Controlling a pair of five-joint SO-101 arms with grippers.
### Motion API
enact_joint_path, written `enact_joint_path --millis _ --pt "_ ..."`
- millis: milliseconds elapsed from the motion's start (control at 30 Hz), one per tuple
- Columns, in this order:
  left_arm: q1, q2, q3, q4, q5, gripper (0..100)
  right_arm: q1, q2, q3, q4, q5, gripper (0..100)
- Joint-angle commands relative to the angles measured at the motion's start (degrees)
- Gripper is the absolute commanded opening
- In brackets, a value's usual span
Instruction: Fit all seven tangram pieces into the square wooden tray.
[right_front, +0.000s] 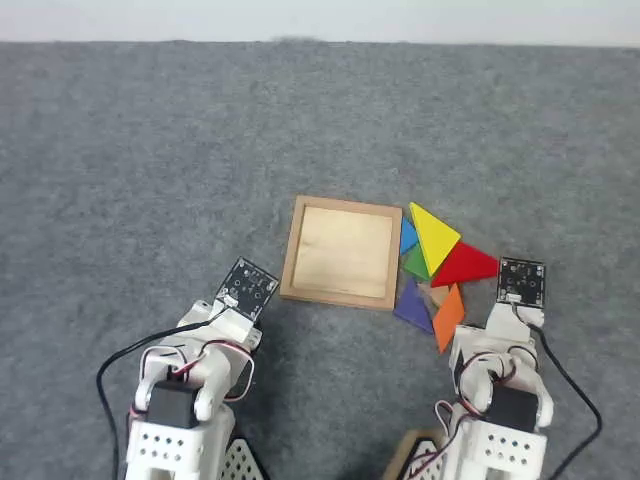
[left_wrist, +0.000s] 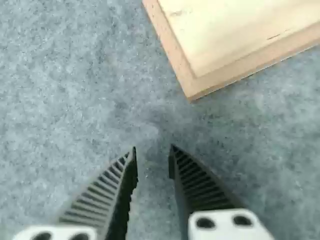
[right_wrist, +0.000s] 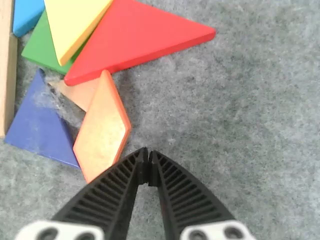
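Left claw (left_wrist: 153, 150), slightly spread and holding nothing, hangs over the grey mat (left_wrist: 60, 90) near a corner of the square wooden tray (left_wrist: 175, 50). The tray's far part is cut off in the left wrist view. On the mat beside the tray's right edge lie the pieces:

- a blue piece (right_wrist: 25, 12), cut off by the right wrist view's edge
- a green piece (right_wrist: 37, 50), mostly under the yellow triangle (right_wrist: 75, 20)
- the red triangle (right_wrist: 135, 37)
- a pale piece (right_wrist: 77, 92), largely hidden, shape unclear
- a dark blue triangle (right_wrist: 37, 125)
- the orange parallelogram (right_wrist: 102, 127)

Right claw (right_wrist: 148, 152) is pressed together just beside the parallelogram.

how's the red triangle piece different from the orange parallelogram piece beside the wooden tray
The red triangle piece has three sides; the orange parallelogram piece has four, slanted. The red triangle is clearly larger than the orange parallelogram. The orange parallelogram lies just ahead of the right gripper; the red triangle lies farther off. Both sit outside the square wooden tray, not yet fitted.
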Motion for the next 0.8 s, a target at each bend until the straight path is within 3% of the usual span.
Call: enact_joint_path --millis 0,233,433,633,767 --pt "-0.4 -0.7 -0.7 -0.1 -0.5 10 0.3 0.0 1.0 0.5 0.3 0.9" --pt "-0.4 -0.7 -0.7 -0.1 -0.5 10 -0.5 0.0 1.0 -3.9 0.8 0.9" --pt "-0.4 -0.7 -0.7 -0.1 -0.5 10 1.1 0.0 -2.2 -11.8 20.5 0.7" --pt "-0.4 -0.7 -0.7 -0.1 -0.5 10 3.8 3.8 -15.9 -10.2 21.2 1.6" --pt "-0.4 -0.7 -0.7 -0.1 -0.5 10 2.8 17.4 -25.1 -10.4 17.8 3.1"
